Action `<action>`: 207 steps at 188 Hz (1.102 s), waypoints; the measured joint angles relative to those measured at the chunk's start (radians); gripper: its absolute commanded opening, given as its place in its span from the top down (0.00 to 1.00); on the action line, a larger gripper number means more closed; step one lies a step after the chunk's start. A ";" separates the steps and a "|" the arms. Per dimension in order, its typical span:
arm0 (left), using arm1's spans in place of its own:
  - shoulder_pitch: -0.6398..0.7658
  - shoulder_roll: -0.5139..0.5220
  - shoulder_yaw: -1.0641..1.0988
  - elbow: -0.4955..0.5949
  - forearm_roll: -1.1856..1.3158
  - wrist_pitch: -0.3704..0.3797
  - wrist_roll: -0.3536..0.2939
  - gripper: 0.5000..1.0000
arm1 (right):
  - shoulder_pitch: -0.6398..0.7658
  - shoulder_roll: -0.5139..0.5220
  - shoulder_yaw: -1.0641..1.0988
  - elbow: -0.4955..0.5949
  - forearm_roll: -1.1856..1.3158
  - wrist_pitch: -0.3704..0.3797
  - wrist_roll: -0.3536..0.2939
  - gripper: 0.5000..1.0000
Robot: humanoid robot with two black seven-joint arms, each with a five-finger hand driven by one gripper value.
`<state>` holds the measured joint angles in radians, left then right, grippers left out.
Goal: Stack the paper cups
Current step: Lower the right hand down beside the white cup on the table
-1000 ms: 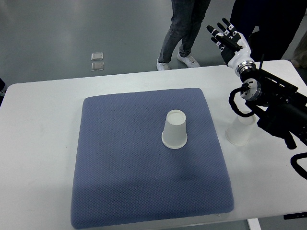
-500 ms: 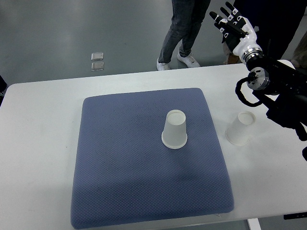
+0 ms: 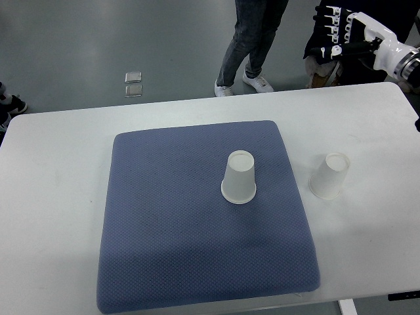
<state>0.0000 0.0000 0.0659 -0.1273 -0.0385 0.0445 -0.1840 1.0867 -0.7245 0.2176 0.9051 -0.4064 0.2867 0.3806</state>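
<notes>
A: Cups first. Where do they sit?

B: Two white paper cups, both upside down. The cup on the pad (image 3: 239,177) stands near the centre-right of the blue-grey pad (image 3: 164,216). The cup off the pad (image 3: 329,175) stands on the bare white worktop (image 3: 52,197), just beside the pad's right edge. They are apart, not stacked.

A: Level with each other?

B: Roughly, side by side across the view, with the pad's right edge between them.

A: Right hand?

B: The right hand (image 3: 344,33) is at the top right corner, its arm entering from the right edge. White shell, black finger segments. Fingers (image 3: 330,29) are spread and hold nothing. It hangs beyond the far edge of the worktop, well apart from both cups.

A: Left arm?

B: Not seen anywhere in the view.

A: Anything else noted?

B: A person's legs (image 3: 252,39) in dark trousers and pale shoes stand on the grey floor (image 3: 98,39) past the far edge. A second dark-clothed figure shows behind the hand. A shoe (image 3: 13,105) shows at the left edge, and two small square plates (image 3: 133,83) are set in the floor.
</notes>
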 measured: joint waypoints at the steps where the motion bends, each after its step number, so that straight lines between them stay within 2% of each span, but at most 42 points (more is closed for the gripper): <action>1: 0.000 0.000 0.000 0.000 0.000 0.000 0.000 0.00 | 0.001 -0.005 -0.002 0.004 -0.007 0.004 0.000 0.17; 44: 0.000 0.000 0.000 0.000 0.000 0.000 0.000 0.00 | 0.040 -0.171 -0.036 0.145 -0.333 0.178 0.000 0.17; 80: 0.000 0.000 0.000 0.000 0.000 0.000 0.000 0.00 | 0.043 -0.248 -0.062 0.235 -0.647 0.219 0.001 0.17; 103: 0.000 0.000 0.000 0.000 0.000 0.000 0.000 0.00 | 0.043 -0.273 -0.097 0.285 -0.763 0.208 0.001 0.18; 135: 0.000 0.000 0.000 0.000 0.000 0.000 0.000 0.00 | 0.040 -0.266 -0.108 0.300 -0.869 0.170 0.001 0.18; 170: 0.000 0.000 0.000 0.000 0.000 0.000 0.000 0.00 | 0.030 -0.219 -0.173 0.295 -0.992 0.069 0.001 0.18; 207: 0.000 0.000 0.000 0.000 0.000 0.000 0.000 0.00 | 0.029 -0.176 -0.229 0.289 -1.021 0.000 0.001 0.18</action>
<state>0.0000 0.0000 0.0660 -0.1273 -0.0383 0.0444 -0.1840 1.1158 -0.9009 -0.0111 1.1937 -1.4273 0.2867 0.3820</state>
